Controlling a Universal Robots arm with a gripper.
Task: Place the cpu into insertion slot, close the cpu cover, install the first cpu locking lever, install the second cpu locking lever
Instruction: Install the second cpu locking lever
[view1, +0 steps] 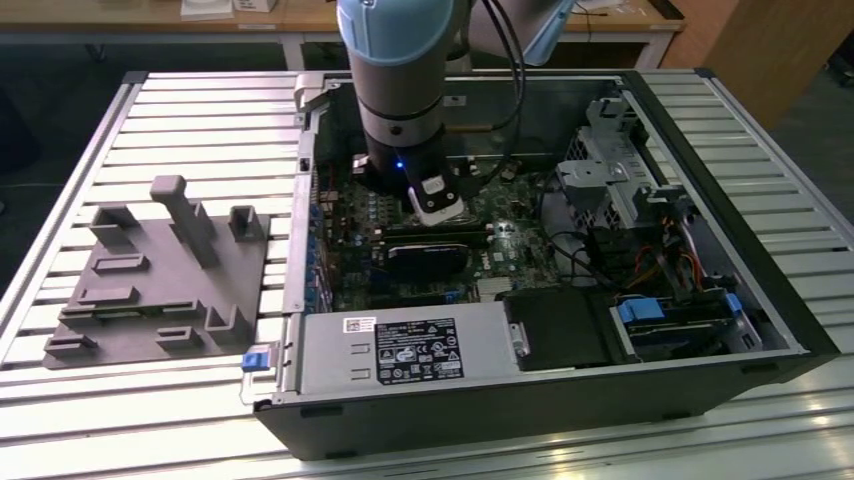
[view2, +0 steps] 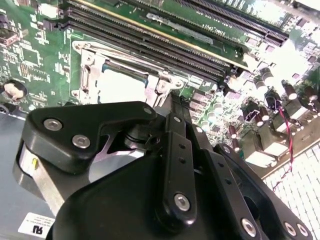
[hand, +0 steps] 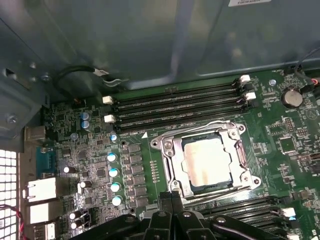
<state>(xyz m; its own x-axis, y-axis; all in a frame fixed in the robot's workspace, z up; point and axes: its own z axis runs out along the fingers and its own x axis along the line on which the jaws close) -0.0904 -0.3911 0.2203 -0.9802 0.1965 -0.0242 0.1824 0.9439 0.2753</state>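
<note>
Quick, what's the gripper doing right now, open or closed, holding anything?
Gripper: closed, fingers pressed together with nothing between them, just beside the cpu that sits in its socket under the cpu cover.

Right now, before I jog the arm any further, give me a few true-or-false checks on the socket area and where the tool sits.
1. The cpu lies in the socket with the cpu cover closed down around it. True.
2. The tool is carrying the cpu above the board. False: in the first wrist view the cpu already sits in the socket, and the tool's fingertips meet at the socket's edge.
3. The arm reaches down inside the open computer case. True.
4. The grey fixture plate lies inside the case. False: it lies on the slatted table, on the exterior view's left of the case.
5. Memory slots run alongside the socket. True.
</note>
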